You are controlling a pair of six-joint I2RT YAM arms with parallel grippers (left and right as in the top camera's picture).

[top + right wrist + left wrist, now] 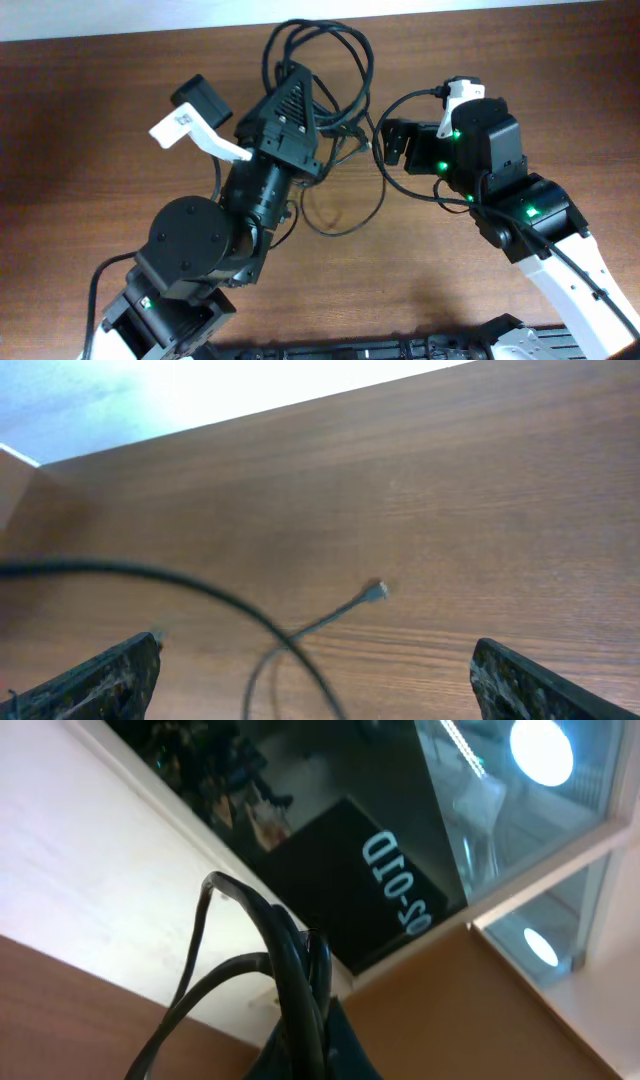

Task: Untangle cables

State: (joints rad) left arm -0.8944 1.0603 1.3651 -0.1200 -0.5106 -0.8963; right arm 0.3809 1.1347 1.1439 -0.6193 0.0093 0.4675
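The cables [318, 32] are thin black cords looping near the table's far edge. Other strands trail down past my left arm into a loose loop [345, 215] on the table. My left gripper [294, 72] is shut on a bunch of these cords. In the left wrist view the bunch [296, 970] rises straight out of the closed jaws [322, 1045], with one strand bowing off to the left. My right gripper [392, 142] stands wide open just right of the tangle. Between its fingers [110, 678] lie a curved cord [205, 586] and a small plug end [376, 591], untouched.
The wooden table [90, 150] has its far edge close behind the cable loops. A white-and-black camera mount [195, 118] sticks out from my left arm. A dark strip of equipment [380, 350] lies along the near edge.
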